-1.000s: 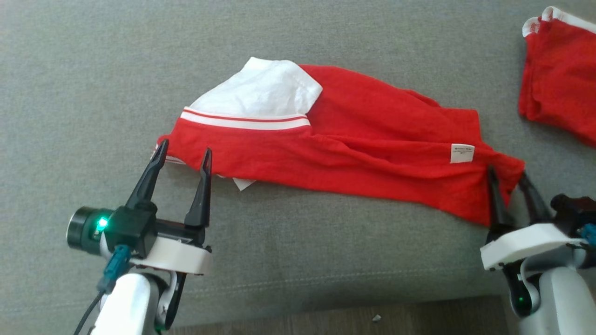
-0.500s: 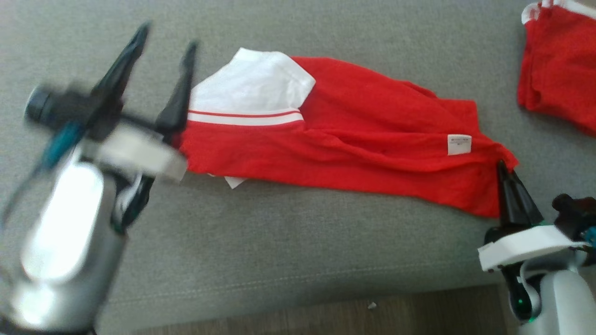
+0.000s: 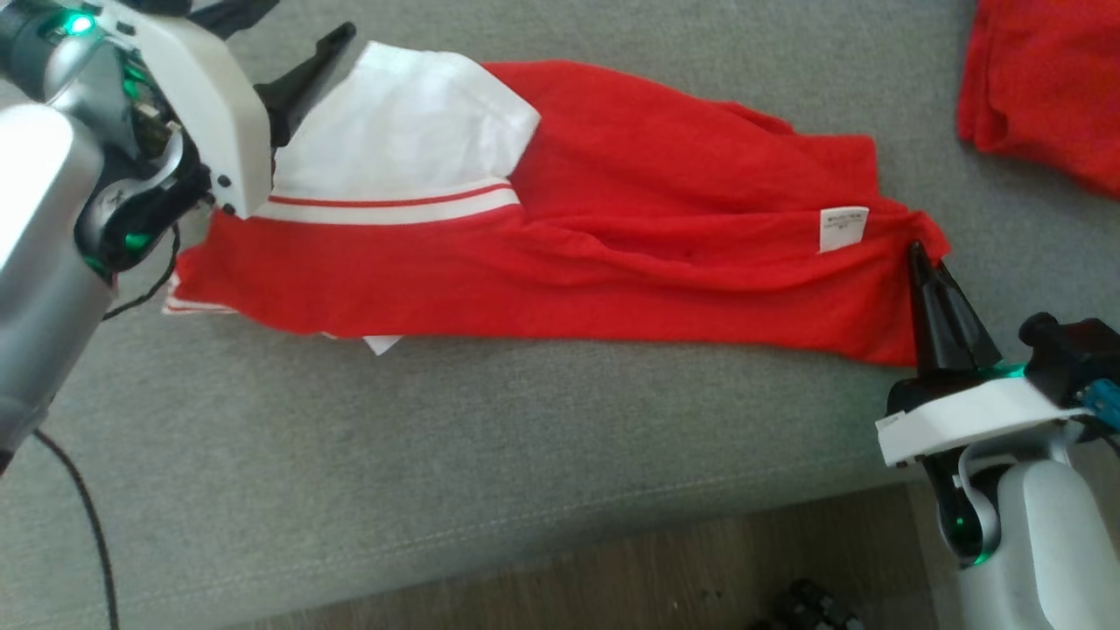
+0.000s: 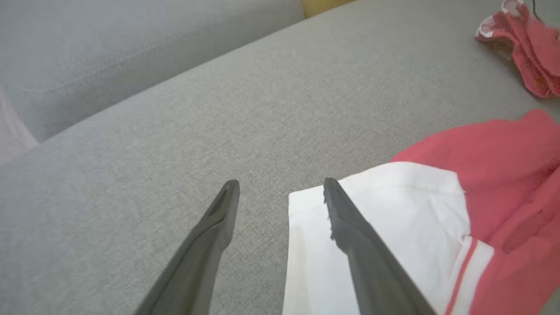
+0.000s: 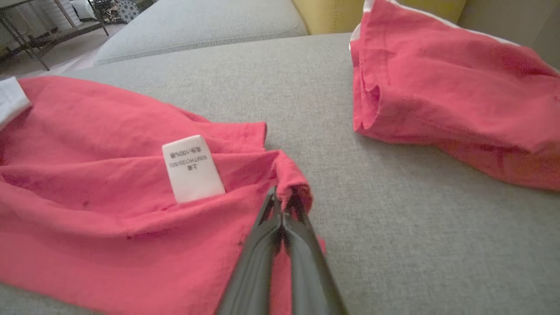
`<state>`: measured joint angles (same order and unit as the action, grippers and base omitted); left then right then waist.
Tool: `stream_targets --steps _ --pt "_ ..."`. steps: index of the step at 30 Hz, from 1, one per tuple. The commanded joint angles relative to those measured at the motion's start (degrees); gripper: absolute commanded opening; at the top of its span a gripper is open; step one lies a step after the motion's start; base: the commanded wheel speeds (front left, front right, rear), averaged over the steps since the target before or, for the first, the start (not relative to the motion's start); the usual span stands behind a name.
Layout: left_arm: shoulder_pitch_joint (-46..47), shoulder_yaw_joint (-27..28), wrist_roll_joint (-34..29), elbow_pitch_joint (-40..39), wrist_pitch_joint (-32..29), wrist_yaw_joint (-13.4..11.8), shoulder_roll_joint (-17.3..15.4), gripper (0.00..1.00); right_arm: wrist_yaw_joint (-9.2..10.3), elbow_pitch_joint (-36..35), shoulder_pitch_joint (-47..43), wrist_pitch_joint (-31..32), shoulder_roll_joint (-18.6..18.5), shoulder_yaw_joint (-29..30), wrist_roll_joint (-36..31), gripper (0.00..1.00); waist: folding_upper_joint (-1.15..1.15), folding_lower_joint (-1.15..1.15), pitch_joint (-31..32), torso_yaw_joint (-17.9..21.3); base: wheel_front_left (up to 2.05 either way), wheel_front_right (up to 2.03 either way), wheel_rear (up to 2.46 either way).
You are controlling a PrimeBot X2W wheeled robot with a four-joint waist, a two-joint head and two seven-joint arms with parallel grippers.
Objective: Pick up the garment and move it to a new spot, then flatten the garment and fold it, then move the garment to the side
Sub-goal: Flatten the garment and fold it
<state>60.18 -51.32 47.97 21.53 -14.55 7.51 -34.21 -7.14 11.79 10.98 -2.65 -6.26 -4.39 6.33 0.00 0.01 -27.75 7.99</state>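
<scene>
Red-and-white garment (image 3: 665, 219) stretched left-to-right across grey cushion (image 3: 525, 455), white end at left, right gripper (image 3: 919, 254) pinching its right corner, left gripper (image 4: 280, 183) spread at white end, garment's upper-left edge hidden behind left arm.

So the left hand (image 3: 304, 19) has swung from the lower left of the head view, where its fingers sat at the garment's (image 3: 612, 219) near left edge, way up to the upper left. It's now right by the white sleeve (image 3: 394, 131). The right hand (image 3: 919, 254) had its fingers spread around the garment's right corner a second ago; now they're pinched together on it. The whole head picture slid too, so that's the camera: more floor (image 3: 612, 569) along the bottom, and the other red garment (image 3: 1041, 96) pushed into the upper right. The garment's left end looks more spread out, but that might just be the camera.
</scene>
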Motion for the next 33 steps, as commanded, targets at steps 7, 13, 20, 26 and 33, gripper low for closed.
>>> stream_targets --steps 7,13,20,26,33 --pt "6.95 -4.9 4.03 3.46 2.63 -0.03 -2.86 1.0 -0.35 -1.83 0.85 -1.14 0.21 -1.39 -0.1 0.0 0.0 -0.01 -2.49 1.35 0.0 0.0 0.0" --pt "8.4 -11.07 7.24 4.74 4.21 -0.03 -3.91 1.0 -0.35 -1.7 0.86 -1.38 0.59 -1.27 -0.31 0.0 0.0 -0.01 -2.94 1.7 0.0 0.0 0.0" --pt "11.49 -16.76 8.56 5.71 7.53 -0.03 -4.67 1.0 -0.35 -1.68 1.93 -1.57 0.79 -1.84 -0.22 0.0 0.0 -0.01 -4.31 2.4 0.0 0.0 0.0" --pt "12.87 -20.55 10.12 4.96 7.67 -0.02 -5.1 0.38 -0.35 -1.25 2.67 -2.17 1.18 -2.14 -0.04 0.0 0.0 -0.01 -5.21 3.02 0.0 0.0 0.0" --pt "12.36 -21.81 11.94 1.1 6.02 -0.02 -6.45 0.0 -0.35 -0.7 3.01 -2.8 1.03 -1.28 0.07 0.0 0.0 -0.01 -4.57 3.22 0.0 0.0 0.0"
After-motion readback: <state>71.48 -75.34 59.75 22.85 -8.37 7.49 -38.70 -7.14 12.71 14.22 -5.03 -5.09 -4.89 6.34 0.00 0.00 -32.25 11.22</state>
